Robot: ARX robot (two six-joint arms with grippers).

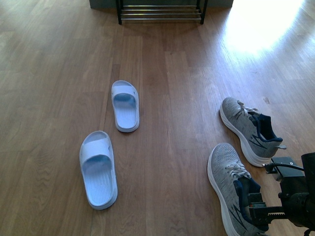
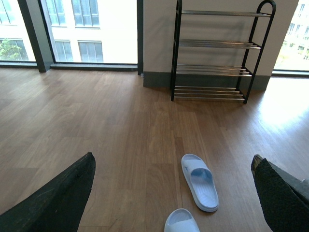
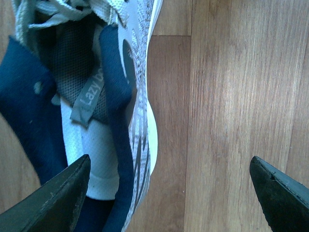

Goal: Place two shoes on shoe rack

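My right hand (image 3: pixel 169 193) hangs wide open, nothing held, pointed straight down over the nearer grey knit sneaker (image 1: pixel 230 184) on the wood floor (image 1: pixel 177 98). One finger (image 3: pixel 58 200) sits above the white insole by the navy collar. The other is out over bare boards, so the shoe's side wall runs btwn them. That's prob. set so a drop and a squeeze would pinch that wall. The tongue tag (image 3: pixel 89 99), reading "Lazy" plus letters I can't make out, lies just ahead of the inner finger. The wrist is low and close to the shoe. In the front view the arm crowds the sneaker's heel end.

The second sneaker (image 1: pixel 248 128) lies just beyond its mate, not touching, toe roughly toward the shoe rack (image 2: pixel 212 53). The near slide sandal (image 1: pixel 98 169) & the far slide sandal (image 1: pixel 125 105) lie well apart to the left, staggered, toes toward the rack.

My left hand (image 2: pixel 169 193) is likewise spread open and empty. It is held high and tipped fwd, looking across the floor at the rack, which stands vs. the wall, well away from all four shoes. No shoe is on any tier yet, so the task looks barely begun.
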